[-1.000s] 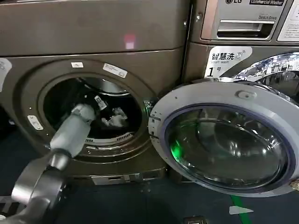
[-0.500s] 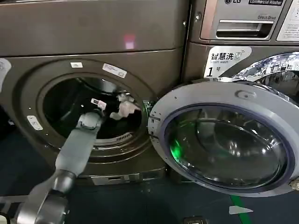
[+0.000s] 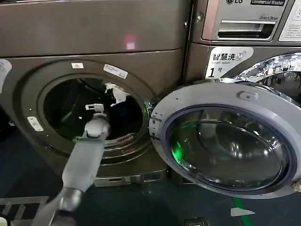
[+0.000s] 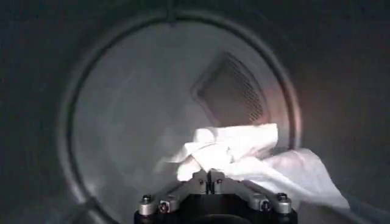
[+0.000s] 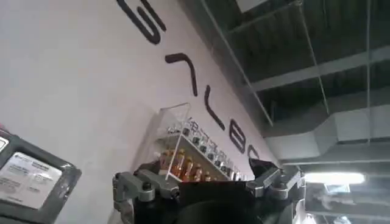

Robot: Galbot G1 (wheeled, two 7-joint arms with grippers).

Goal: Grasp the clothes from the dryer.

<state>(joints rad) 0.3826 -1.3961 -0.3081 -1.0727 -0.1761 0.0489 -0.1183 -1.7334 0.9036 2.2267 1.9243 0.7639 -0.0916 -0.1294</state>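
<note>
Two laundry machines stand side by side on a dark floor (image 3: 141, 207): the bronze-grey dryer (image 3: 94, 33) and, beside it, a silver-fronted washer (image 3: 244, 33) with a white sticker (image 3: 228, 59). Swung out in front of that washer is the dryer's round glass door (image 3: 230, 141), fully open. Through the wide porthole (image 3: 91, 113) reaches the left arm (image 3: 87, 155), with the left gripper (image 3: 109, 96) at the upper part of the opening. Its fingers are pinched tight together with nothing between them, and a bunch of white clothes (image 3: 116, 93) lies just beyond and to the side of them. From the wrist, the fingertips (image 4: 209, 178) meet with no gap, and the white cloth (image 4: 244, 152) lies past them, one fold trailing off toward the drum wall. Behind the cloth lies the pale drum back (image 4: 134, 122) with a dark vent grille (image 4: 234, 91). Away from the machines, the right gripper (image 5: 207, 182) points up at a white wall with dark lettering (image 5: 183, 61) and a small shelf of bottles (image 5: 189, 158); its fingers are spread wide and hold nothing
</note>
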